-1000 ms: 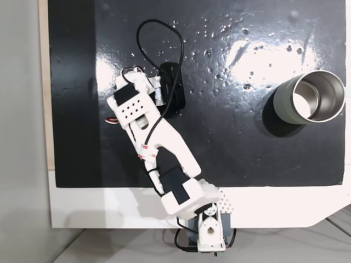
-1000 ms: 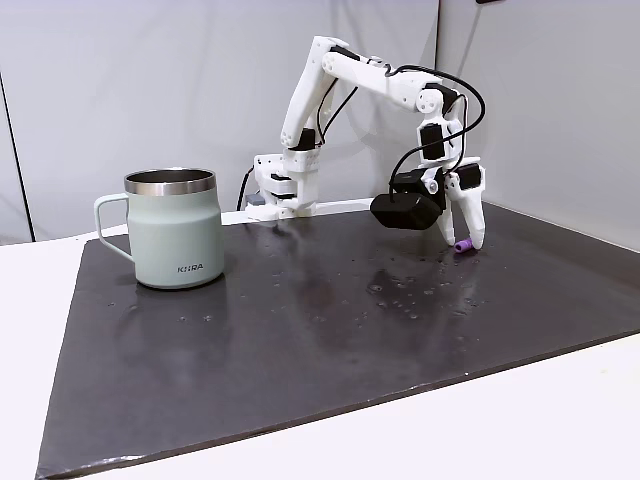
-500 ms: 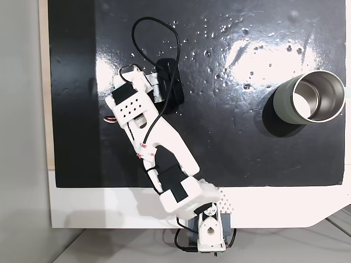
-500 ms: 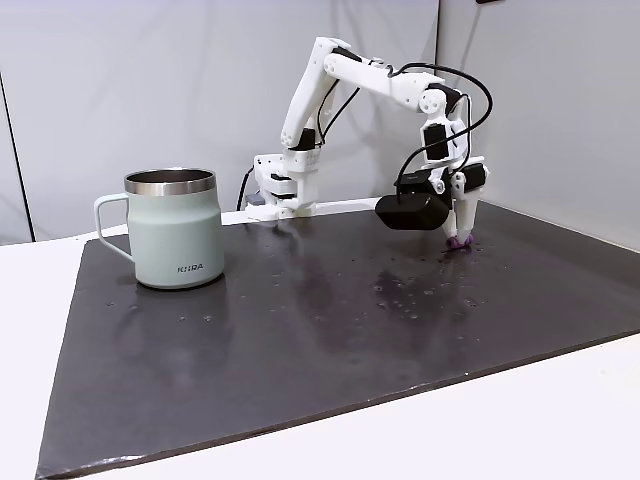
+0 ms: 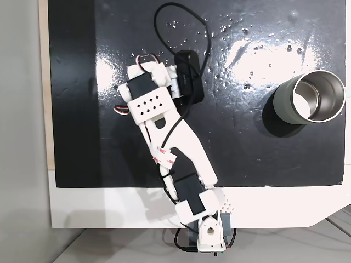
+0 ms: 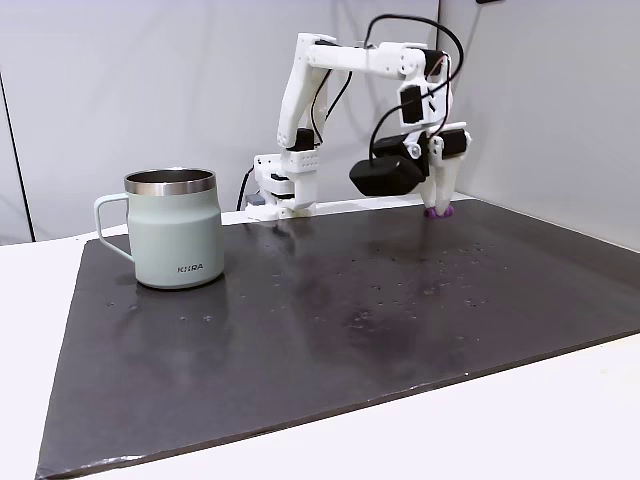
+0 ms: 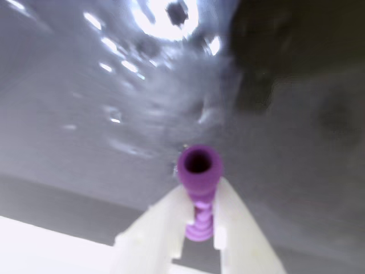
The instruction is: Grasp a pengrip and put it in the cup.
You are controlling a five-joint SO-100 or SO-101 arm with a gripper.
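The pengrip (image 7: 198, 167), a small purple ribbed tube, is pinched between my gripper's (image 7: 201, 191) two white fingers, open end facing the wrist camera. In a fixed view from the side, the gripper (image 6: 437, 203) holds the pengrip (image 6: 437, 211) off the black mat, near its far right part. From above, the white wrist (image 5: 149, 98) hides the fingers and the pengrip. The cup (image 6: 180, 235), a grey-green mug with a steel rim, stands upright at the mat's left; from above the cup (image 5: 281, 104) sits at the right edge, well away from the arm.
A glossy black mat (image 6: 330, 320) covers a white table (image 6: 520, 420). The arm's base (image 6: 285, 185) stands at the mat's far edge, and from above the base (image 5: 211, 235) is at the bottom. A black camera block (image 5: 189, 82) and a looping cable ride beside the wrist.
The gripper went from open around the pengrip to shut on it, then rose off the mat with it. The arm swung toward the cup's side.
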